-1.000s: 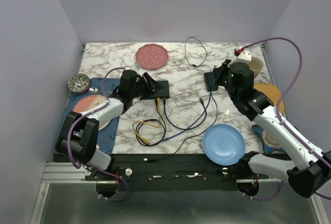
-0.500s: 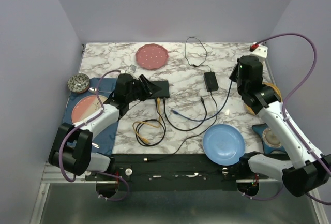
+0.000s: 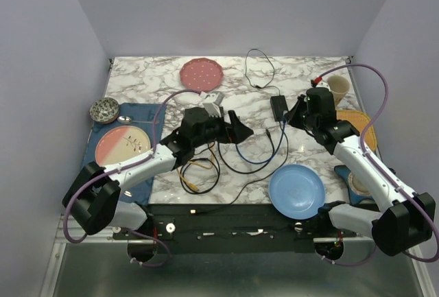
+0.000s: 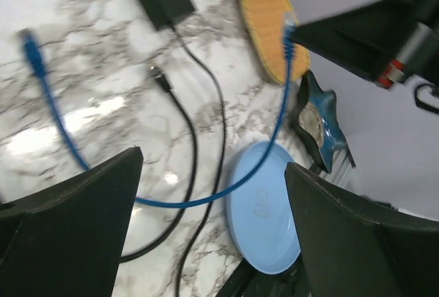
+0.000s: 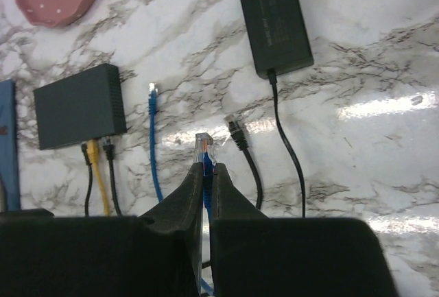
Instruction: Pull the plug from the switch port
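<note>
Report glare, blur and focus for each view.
Left wrist: motion-blurred throughout, blue cable soft. Right wrist: sharp, with white glare streaks on the marble table; the right pincer near the lens is dark and featureless. Top external: evenly lit, sharp, no strong glare.

Two white arms with black joints.
The left arm (image 3: pixel 140 162) and right arm (image 3: pixel 367 170) have white links, black wrists and a purple cable (image 3: pixel 374 69) looping alongside each.

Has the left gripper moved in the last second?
Yes. The left gripper has swung right across the table, toward the power brick, and now sits much nearer it.
</note>
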Action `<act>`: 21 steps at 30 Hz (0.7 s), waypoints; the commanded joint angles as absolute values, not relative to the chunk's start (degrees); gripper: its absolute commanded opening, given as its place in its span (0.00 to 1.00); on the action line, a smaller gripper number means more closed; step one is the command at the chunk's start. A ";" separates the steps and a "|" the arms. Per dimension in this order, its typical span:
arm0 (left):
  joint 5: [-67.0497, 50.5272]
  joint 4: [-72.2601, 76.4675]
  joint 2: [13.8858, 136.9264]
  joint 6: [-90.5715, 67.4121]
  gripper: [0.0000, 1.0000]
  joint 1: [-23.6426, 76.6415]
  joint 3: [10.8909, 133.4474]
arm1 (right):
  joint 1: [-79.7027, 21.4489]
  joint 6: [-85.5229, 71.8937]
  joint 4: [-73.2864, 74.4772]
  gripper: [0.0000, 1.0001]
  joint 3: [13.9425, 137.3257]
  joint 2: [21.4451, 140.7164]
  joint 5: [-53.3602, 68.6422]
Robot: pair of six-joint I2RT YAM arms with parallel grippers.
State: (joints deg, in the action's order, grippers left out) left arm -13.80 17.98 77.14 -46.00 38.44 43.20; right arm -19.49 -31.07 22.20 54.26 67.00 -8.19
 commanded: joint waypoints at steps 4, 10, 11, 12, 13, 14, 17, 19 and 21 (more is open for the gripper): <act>-5.36 21.18 81.72 -29.89 0.99 49.04 49.30 | -20.13 -34.01 21.88 0.01 55.90 64.60 2.37; -5.19 21.37 88.66 -27.07 0.99 53.60 53.59 | -21.09 -35.33 20.57 0.01 53.88 64.25 6.15; -5.10 20.40 89.99 -26.90 0.99 53.87 54.74 | -21.18 -35.42 20.39 0.01 53.44 64.42 6.50; -5.10 19.35 91.31 -26.72 0.99 54.14 55.89 | -21.27 -35.51 20.04 0.01 53.26 64.34 6.76; -5.10 17.68 93.49 -26.37 0.97 54.58 56.86 | -21.27 -35.51 19.95 0.01 53.09 64.34 6.94; -5.18 17.32 94.39 -26.19 0.97 54.75 58.17 | -21.36 -35.51 19.78 0.01 52.82 64.34 7.29; -5.97 17.93 96.06 -26.80 0.95 55.11 58.80 | -21.62 -35.33 19.51 0.01 52.56 64.16 7.47; -6.06 18.37 96.76 -26.72 0.89 55.28 59.15 | -21.62 -35.16 19.42 0.01 52.30 64.07 7.38; -6.59 17.41 97.56 -25.84 0.77 55.28 60.29 | -21.62 -34.89 19.42 0.01 52.12 63.99 7.38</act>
